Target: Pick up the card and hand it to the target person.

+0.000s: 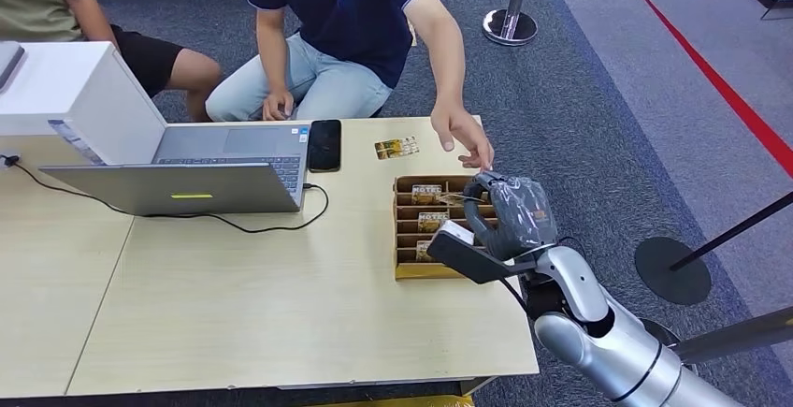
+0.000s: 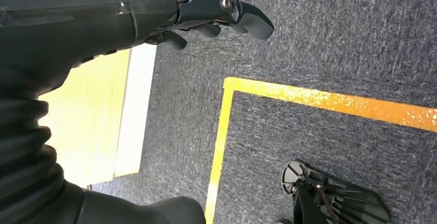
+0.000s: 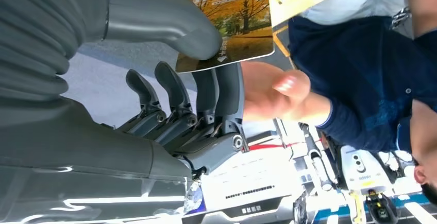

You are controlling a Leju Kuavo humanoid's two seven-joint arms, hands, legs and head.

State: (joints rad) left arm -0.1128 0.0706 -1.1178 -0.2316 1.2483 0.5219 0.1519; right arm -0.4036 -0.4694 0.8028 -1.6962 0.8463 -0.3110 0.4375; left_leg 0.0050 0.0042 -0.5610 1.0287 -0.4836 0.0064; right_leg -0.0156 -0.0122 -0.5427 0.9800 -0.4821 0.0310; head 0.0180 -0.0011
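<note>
A hotel card printed with autumn trees is pinched between the thumb and fingers of my right hand. In the head view that hand hovers over the right end of a brown slotted card box on the table. The person in the dark blue shirt reaches an open hand toward it, just beyond my fingers; the same hand sits close behind the card in the right wrist view. My left hand hangs over the carpet, its fingers loosely apart and holding nothing.
Another card lies loose on the table behind the box. A black phone, an open laptop with its cable and a white box fill the left half. A second person sits at the far left. Stanchion bases stand on the right.
</note>
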